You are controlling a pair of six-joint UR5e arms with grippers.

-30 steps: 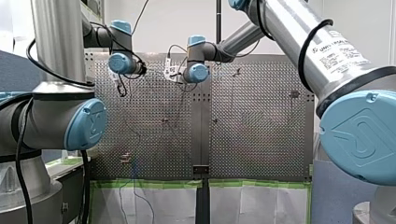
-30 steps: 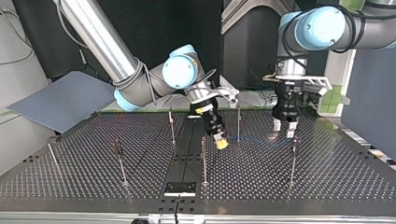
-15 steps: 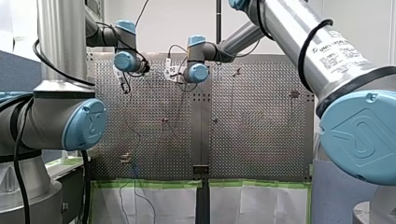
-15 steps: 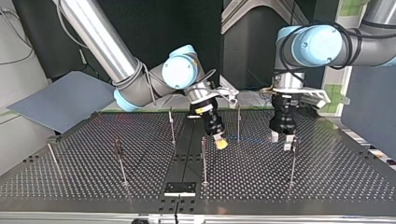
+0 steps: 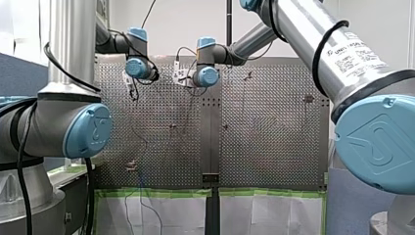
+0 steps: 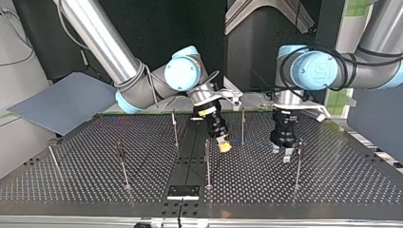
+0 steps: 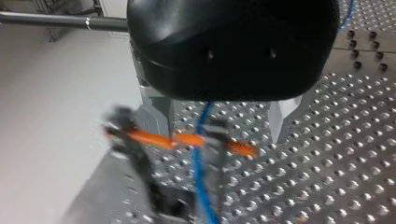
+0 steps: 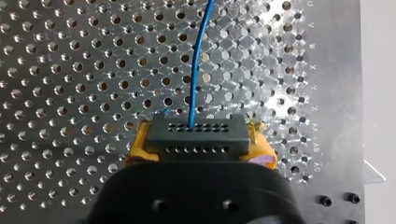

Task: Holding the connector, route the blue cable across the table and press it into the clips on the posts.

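My right gripper (image 8: 198, 151) is shut on the black connector (image 8: 196, 134), which sits between its yellow pads (image 8: 140, 144). The blue cable (image 8: 196, 70) leaves the connector and runs ahead over the perforated plate. In the top view the right gripper (image 6: 223, 145) hangs low near the centre posts. My left gripper (image 7: 220, 133) stands open with its metal fingers (image 7: 158, 112) wide apart. The blue cable (image 7: 200, 158) passes between them, over a blurred orange clip (image 7: 187, 140). In the top view the left gripper (image 6: 283, 154) is just beside a post (image 6: 298, 164).
Several thin posts stand on the perforated table (image 6: 71, 185), among them one (image 6: 207, 164) near the right gripper and one (image 6: 122, 164) at the top view's left. A dark centre strip (image 6: 187, 161) runs across. A grey panel (image 6: 62, 102) lies off the table's left edge.
My left gripper has dropped lower and moved toward the top view's left, closer to the post; in the front view it shifted right. The right arm has stayed still.
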